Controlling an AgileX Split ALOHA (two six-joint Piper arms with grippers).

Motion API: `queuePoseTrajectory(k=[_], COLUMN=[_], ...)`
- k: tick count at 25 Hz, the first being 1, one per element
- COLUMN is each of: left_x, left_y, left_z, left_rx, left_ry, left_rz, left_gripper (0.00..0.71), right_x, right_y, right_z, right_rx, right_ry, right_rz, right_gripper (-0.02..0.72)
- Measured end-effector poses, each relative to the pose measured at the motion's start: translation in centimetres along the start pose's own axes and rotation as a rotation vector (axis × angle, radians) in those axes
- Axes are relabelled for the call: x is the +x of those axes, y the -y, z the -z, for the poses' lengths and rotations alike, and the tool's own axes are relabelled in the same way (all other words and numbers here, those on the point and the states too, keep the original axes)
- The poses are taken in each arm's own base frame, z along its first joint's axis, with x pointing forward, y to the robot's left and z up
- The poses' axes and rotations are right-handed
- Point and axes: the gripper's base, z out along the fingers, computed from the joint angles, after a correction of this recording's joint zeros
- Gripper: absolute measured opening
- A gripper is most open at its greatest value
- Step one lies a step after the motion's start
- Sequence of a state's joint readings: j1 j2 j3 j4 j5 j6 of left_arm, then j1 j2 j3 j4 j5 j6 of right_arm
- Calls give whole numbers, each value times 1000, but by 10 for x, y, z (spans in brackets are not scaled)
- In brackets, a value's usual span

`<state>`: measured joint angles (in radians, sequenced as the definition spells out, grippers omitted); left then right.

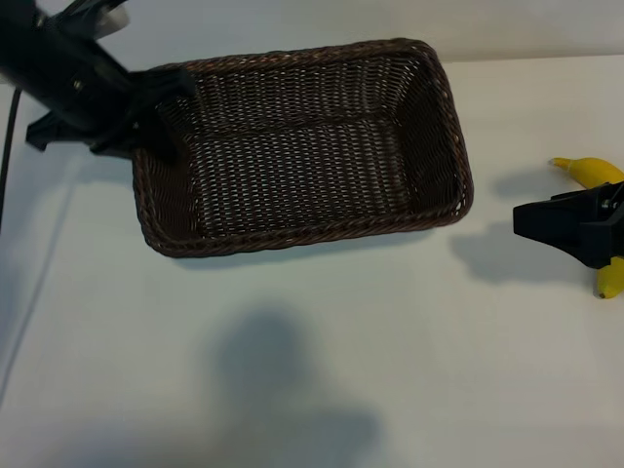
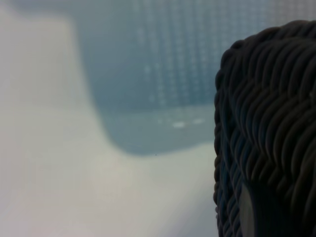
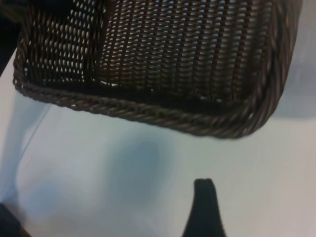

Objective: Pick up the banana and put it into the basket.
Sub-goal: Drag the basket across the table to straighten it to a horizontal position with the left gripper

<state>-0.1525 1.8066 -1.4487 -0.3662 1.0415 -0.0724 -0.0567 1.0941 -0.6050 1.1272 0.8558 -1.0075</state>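
The dark brown woven basket (image 1: 302, 146) is held up above the white table, and nothing is inside it. My left gripper (image 1: 161, 115) is at the basket's left short end, shut on the braided rim (image 2: 266, 118), which fills one side of the left wrist view. The yellow banana (image 1: 591, 171) lies at the far right of the table. Its middle is hidden under my right gripper (image 1: 528, 221), which hangs over it open and holds nothing. In the right wrist view one black finger (image 3: 203, 207) points toward the basket's (image 3: 187, 59) near wall, and the banana is out of that view.
White table (image 1: 322, 341) stretches in front of the basket, crossed by soft shadows. A gap of bare table separates the basket's right end from the right gripper. A dark cable (image 1: 10, 146) runs down the far left.
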Motion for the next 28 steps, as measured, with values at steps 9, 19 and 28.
queuePoseTrajectory(k=[9, 19, 28], left_x=[-30, -31, -34], left_y=[1, 14, 15], left_z=[-25, -68, -80], left_rx=[15, 43, 24], left_ry=[-113, -189, -173], left_rz=[-97, -142, -96], left_gripper=[160, 160, 160], right_x=[0, 0, 0], right_y=[0, 0, 0], right_z=[0, 0, 0], right_rx=[0, 0, 0], right_ry=[0, -1, -1], right_rz=[0, 1, 1], right_gripper=[559, 559, 559])
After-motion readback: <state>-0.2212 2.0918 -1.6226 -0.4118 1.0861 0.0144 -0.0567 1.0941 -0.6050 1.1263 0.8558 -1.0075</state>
